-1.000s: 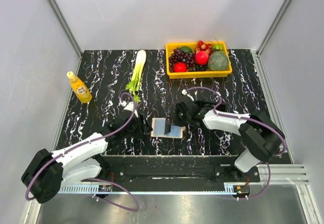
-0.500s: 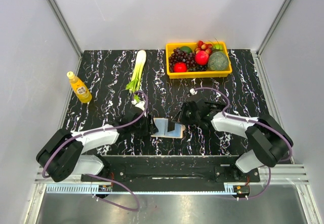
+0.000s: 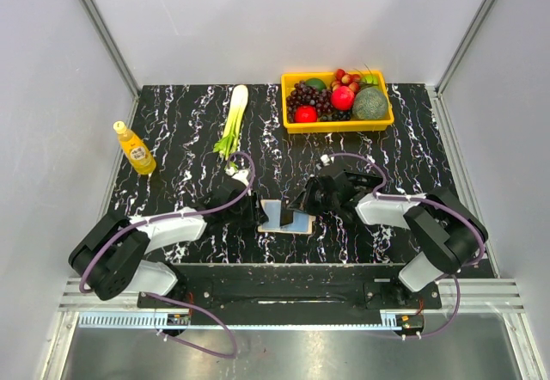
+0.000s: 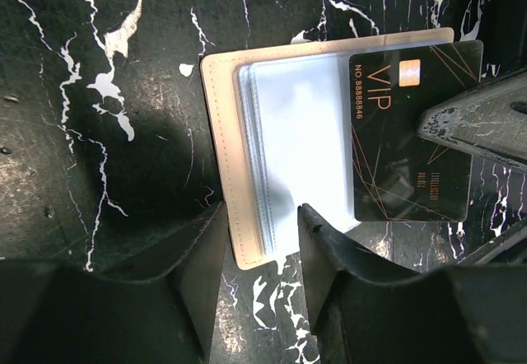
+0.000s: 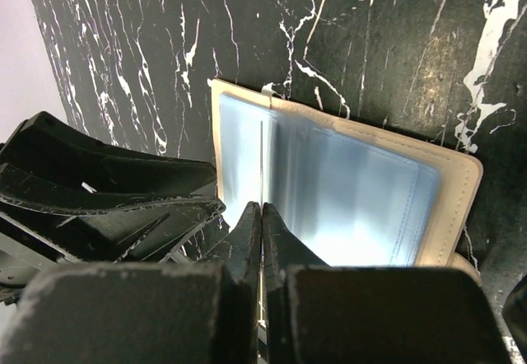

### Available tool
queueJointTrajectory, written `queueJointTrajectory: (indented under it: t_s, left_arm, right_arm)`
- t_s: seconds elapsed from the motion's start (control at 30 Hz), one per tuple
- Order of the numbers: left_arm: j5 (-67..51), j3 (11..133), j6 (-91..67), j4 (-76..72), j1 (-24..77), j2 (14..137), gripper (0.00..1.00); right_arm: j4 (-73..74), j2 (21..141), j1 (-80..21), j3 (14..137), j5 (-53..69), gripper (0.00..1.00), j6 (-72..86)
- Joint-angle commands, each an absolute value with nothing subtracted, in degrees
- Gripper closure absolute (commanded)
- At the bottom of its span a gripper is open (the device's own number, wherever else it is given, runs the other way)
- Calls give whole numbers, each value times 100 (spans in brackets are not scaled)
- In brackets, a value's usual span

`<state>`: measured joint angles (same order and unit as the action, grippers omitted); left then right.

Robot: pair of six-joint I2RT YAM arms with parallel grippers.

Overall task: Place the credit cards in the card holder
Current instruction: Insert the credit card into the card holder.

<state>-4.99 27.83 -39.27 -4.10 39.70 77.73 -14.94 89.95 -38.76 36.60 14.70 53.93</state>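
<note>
1. left gripper (image 4: 262, 231): jaws apart, straddling the edge of the open card holder (image 4: 288, 133), which lies between both grippers.
2. right gripper (image 5: 261, 216): clamped on a black credit card (image 4: 408, 133) over the holder's sleeves.
3. yellow tray (image 3: 337, 125), far side: holds fruit (image 3: 344, 98).
4. only the left wrist view shows the card's "vip" face.

Upper right of my left wrist view: the black card (image 4: 385, 146) reads "VIP" and, beside it, "NO 8888846". The smaller lettering further down the card is too fine to read.
</note>
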Motion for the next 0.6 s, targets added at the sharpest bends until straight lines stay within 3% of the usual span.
queueJointTrajectory:
  t_s: [0.0,0.2,0.57]
  left_arm:
    - [-466,2769,-3920,-211,3973,7884,57]
    - [-466,2777,-3911,-158,3973,7963,63]
    - [-466,2856,-3858,-114,3973,8077,63]
  right_arm:
    - [-1846,9079,-3850,3604,1529,100,5475]
    - [-1732,8763,-3744,3507,1468,100,5423]
    - [-1705,8763,-3639,3419,1687,100,5335]
